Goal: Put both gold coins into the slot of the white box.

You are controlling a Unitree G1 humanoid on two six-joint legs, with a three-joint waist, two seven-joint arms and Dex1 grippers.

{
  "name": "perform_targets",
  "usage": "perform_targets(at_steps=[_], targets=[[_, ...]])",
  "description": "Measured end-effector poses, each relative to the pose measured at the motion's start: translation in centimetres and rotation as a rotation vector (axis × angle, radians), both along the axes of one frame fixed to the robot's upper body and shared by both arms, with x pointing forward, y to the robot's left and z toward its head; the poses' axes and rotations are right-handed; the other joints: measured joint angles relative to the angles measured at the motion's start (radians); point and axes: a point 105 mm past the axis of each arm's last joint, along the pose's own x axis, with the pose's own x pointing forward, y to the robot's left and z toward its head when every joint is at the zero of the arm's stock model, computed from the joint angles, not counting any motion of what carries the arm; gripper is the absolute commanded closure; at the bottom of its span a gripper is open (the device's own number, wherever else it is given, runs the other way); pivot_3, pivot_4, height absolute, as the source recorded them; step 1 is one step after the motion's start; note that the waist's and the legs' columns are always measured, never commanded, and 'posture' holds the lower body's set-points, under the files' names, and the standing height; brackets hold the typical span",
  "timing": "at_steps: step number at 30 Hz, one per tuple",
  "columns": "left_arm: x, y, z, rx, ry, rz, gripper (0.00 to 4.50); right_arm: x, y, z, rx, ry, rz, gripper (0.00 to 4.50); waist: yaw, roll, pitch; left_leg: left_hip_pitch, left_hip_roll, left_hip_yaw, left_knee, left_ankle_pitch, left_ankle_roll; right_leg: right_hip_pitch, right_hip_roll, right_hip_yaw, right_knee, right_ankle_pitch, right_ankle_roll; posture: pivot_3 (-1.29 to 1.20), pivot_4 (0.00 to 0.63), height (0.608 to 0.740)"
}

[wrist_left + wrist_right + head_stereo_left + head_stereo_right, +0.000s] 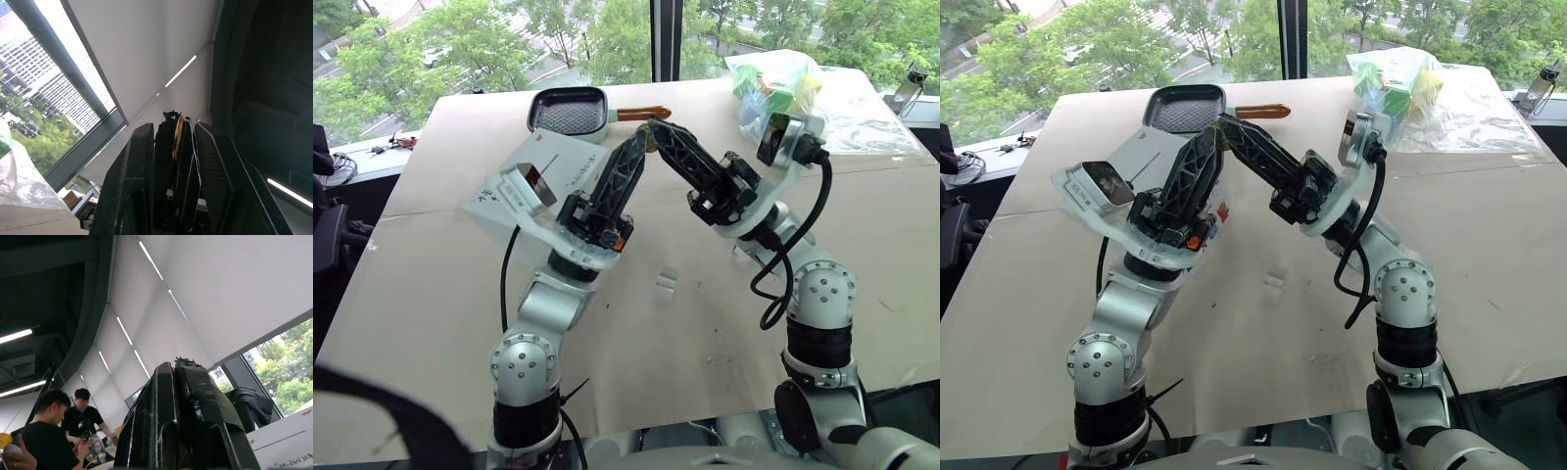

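The white box [543,181] lies at 11 o'clock on the table [862,245], partly hidden behind the left arm; its slot [546,160] shows as a short dark line, the writing too small to read. At 12 o'clock above the box, both claws meet tip to tip. The right claw [653,125] is pressed together on a coin [177,138]; the left claw [168,134] brackets both. The second coin is hidden.

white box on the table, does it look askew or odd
Yes. The white box sits skewed on the table, corner pointing out, not square to the edges. Above it both hands meet tip to tip, with a gold coin edge-on between the left hand's fingers.
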Motion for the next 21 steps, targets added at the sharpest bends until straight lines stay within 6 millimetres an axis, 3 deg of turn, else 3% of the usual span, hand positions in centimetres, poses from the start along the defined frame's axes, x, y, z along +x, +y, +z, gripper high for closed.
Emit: perform_targets(at_steps=[3,4,6,7,20,21], targets=[[-0.06,-0.04,0.03,-0.004,-0.003,-0.005,3.18,-0.14,0.19,-0.02,-0.002,0.000,0.012,4.50,0.000,0.000,0.000,0.000,0.000,0.000,0.000,0.000,0.000,0.000,0.000,0.000,0.000,0.000,0.000,0.00,0.150,0.721],[-0.08,-0.04,0.06,-0.007,-0.004,-0.007,3.71,-0.16,0.20,-0.02,-0.002,-0.001,0.014,4.50,0.000,0.000,0.000,0.000,0.000,0.000,0.000,0.000,0.000,0.000,0.000,0.000,0.000,0.000,0.000,0.00,0.150,0.721],[-0.23,0.07,0.19,-0.022,-0.016,-0.014,4.34,-0.16,0.12,0.00,-0.001,-0.001,0.013,4.50,0.001,0.000,0.000,0.000,0.000,0.000,0.000,0.000,0.000,0.000,0.000,0.000,0.000,0.000,0.000,0.00,0.150,0.721],[-0.25,0.08,0.17,-0.022,-0.016,-0.016,4.44,-0.21,0.08,0.02,-0.003,-0.004,0.014,4.50,0.001,0.000,0.000,0.000,0.000,0.000,0.000,0.000,0.000,0.000,0.000,0.000,0.000,0.000,0.000,0.00,0.150,0.721],[-0.39,0.01,0.33,-0.032,-0.026,-0.028,4.44,-0.29,0.00,0.08,-0.001,-0.011,0.015,4.50,0.001,0.000,0.000,0.000,0.000,0.000,0.000,0.000,0.000,0.000,0.000,0.000,-0.001,0.000,0.000,0.00,0.150,0.721],[-0.36,-0.01,0.33,-0.031,-0.024,-0.028,4.49,-0.28,-0.01,0.08,-0.001,-0.011,0.013,4.20,0.001,0.000,0.000,0.000,0.000,0.000,0.000,0.000,0.000,0.000,0.000,0.000,-0.001,0.000,0.000,0.00,0.150,0.721]])
